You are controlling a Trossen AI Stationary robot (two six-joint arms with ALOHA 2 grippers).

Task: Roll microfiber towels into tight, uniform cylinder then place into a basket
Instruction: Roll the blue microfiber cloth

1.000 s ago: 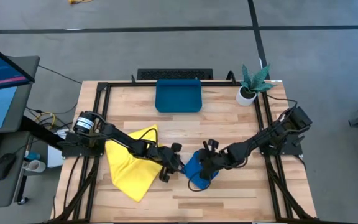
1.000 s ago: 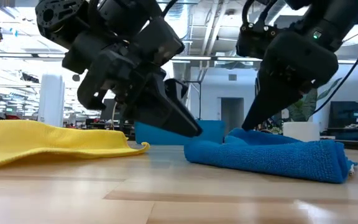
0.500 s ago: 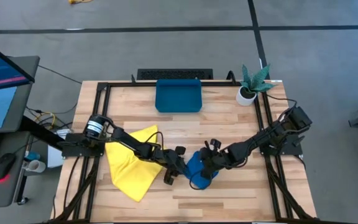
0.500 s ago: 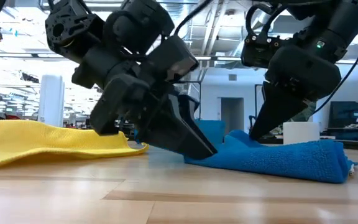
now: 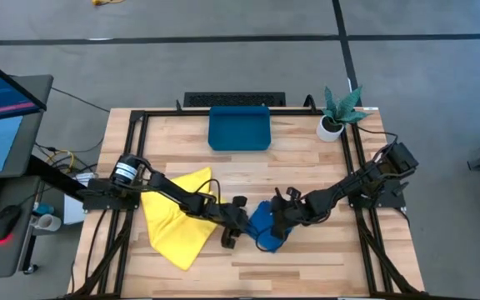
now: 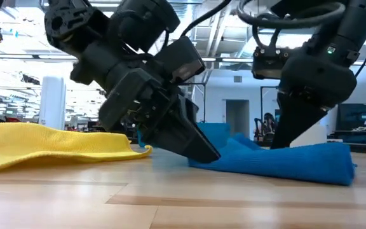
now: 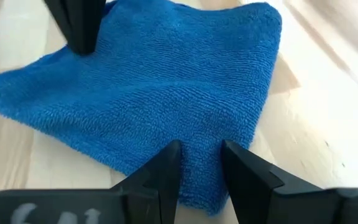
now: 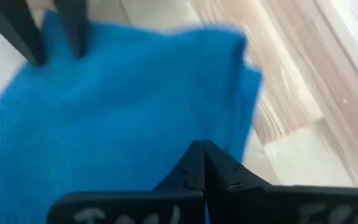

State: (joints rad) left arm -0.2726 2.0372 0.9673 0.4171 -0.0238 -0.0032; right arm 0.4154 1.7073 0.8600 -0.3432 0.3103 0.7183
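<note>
At about nine o'clock on the wooden surface (image 5: 307, 162) we are seeing the yellow towel (image 5: 173, 221) lying spread flat, with the left arm reaching across it. The left pincer (image 5: 233, 225) is sitting low at the blue towel's (image 5: 267, 227) nine-o'clock edge, its fingers (image 7: 160, 177) narrowly apart and straddling that edge without squeezing it. The blue towel is lying bunched near six o'clock, just beside the yellow one. At its three-o'clock side we are finding the right pincer (image 5: 280, 218) pressed down onto the cloth, its fingers brought together with the blue fabric lying under them. Well apart, at twelve o'clock, the basket (image 5: 239, 127) is standing by the far edge, and a potted plant (image 5: 337, 111) is sitting at about one o'clock.
</note>
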